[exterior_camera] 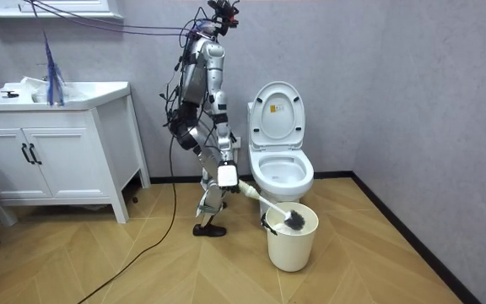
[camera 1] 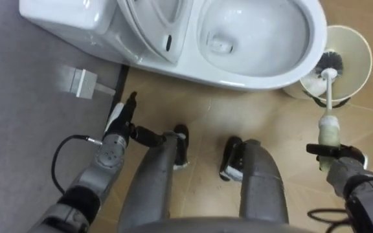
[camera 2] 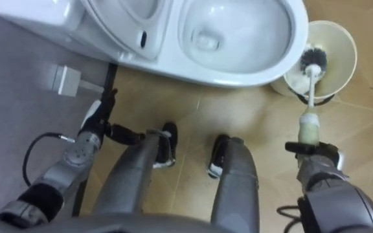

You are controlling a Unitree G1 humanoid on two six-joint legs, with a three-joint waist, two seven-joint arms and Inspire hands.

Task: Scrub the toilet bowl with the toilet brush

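No legible text; sticker [exterior_camera: 269, 105] on toilet lid [exterior_camera: 283, 95] (print too small to read).

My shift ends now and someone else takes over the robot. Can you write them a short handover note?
The right hand has its fingers shut round the toilet brush; the brush head is down in the cream bucket beside the toilet.
The left hand is open and idle, low at the robot's left side.
The robot stands facing the toilet, lid up.
Done: brush gripped.
Left: probably lift it into the bowl and scrub. I can't tell whether any scrubbing has happened.
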